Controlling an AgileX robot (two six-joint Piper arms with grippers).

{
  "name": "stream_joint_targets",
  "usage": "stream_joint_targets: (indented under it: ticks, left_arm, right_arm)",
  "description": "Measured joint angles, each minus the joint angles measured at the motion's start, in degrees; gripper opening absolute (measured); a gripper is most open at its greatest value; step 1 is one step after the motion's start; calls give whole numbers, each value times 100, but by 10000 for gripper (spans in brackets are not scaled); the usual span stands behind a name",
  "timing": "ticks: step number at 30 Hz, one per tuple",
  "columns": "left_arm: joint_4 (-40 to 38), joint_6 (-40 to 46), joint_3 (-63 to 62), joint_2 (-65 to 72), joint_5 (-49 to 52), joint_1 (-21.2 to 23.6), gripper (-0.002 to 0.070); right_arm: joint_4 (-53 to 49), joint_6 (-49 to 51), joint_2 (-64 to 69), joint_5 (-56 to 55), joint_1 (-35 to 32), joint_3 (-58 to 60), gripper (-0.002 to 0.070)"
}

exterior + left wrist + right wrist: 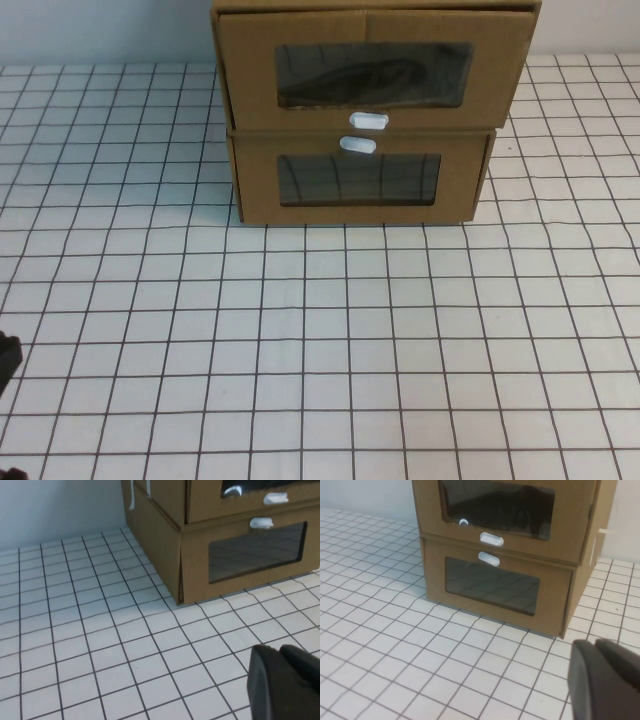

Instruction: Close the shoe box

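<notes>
Two brown cardboard drawer boxes with clear windows are stacked at the far side of the table. The upper one is the shoe box (372, 68), with its white pull tab (368, 121) at the front's lower edge and a dark shoe behind the window. Its drawer front stands out slightly beyond the lower box. It also shows in the left wrist view (235, 505) and the right wrist view (505, 510). My left gripper (277, 651) is shut and empty, high over the table, well short of the boxes. My right gripper (594, 645) is shut and empty, also short of the boxes.
The lower box (360, 180) has its white tab (358, 145) at the front's upper edge. The table (320, 350) is white with a black grid. A dark part of my left arm (6, 358) shows at the near left edge.
</notes>
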Motion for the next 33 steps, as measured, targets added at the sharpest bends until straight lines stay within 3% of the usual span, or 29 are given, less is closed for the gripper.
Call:
stream_joint_targets:
  ticks: [9,23,30,33]
  left_arm:
    - [-36,-3,466,0,-513,0,-3]
    - [-36,-13,476,0,-556,-43,-2]
    - [12,-13,488,46,-530,-1216,-2]
    - [378,-172,488,46,-465,-1366,-2]
  right_arm:
    - [263,21,0,-657,0,1032,-15]
    - [710,21,0,-772,0,1359,-15]
    - [724,21,0,-760,0,1382,-15]
    - [724,21,0,-760,0,1382,-15]
